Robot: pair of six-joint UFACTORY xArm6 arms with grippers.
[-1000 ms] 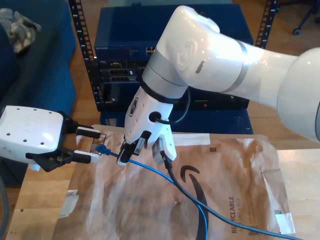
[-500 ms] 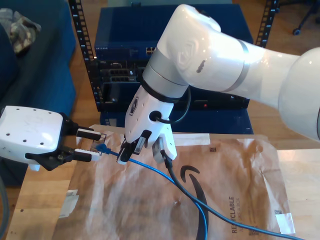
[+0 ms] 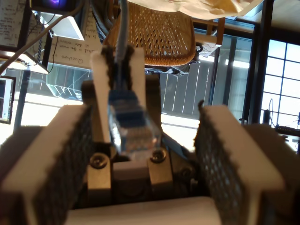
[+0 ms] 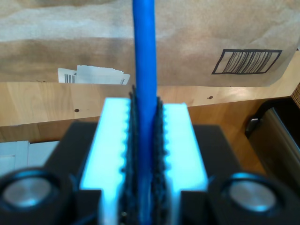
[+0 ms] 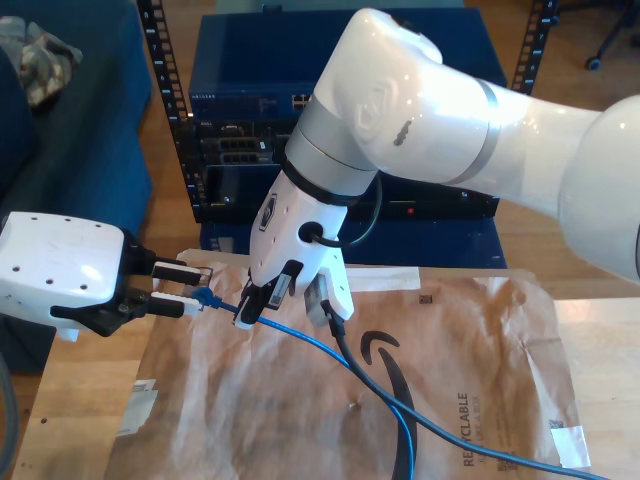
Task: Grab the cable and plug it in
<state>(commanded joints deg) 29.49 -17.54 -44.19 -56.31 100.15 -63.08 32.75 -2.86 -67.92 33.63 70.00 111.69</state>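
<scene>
The bright blue cable (image 5: 330, 357) runs across the brown paper from the exterior view's lower right up to my second gripper (image 5: 250, 308), which is shut on it a short way behind the plug. In the second wrist view the cable (image 4: 144, 56) sits clamped between that gripper's (image 4: 144, 108) pads. The translucent blue plug (image 5: 205, 297) sticks out toward the exterior view's left, between the fingers of my first gripper (image 5: 198, 289). In the first wrist view the plug (image 3: 133, 129) lies inside my first gripper (image 3: 145, 122). Its pads (image 3: 70, 159) stand apart from the plug on both sides, so it is open.
A brown paper bag (image 5: 470, 330) covers the wooden table (image 5: 70, 400). Behind it stands a rack (image 5: 160, 70) with blue network gear and rows of ports (image 5: 235, 150). A thick black cable (image 5: 350, 365) hangs from the big white arm (image 5: 420, 90).
My first gripper's fingers have drawn closer together around the plug. The second arm and the cable have held still.
</scene>
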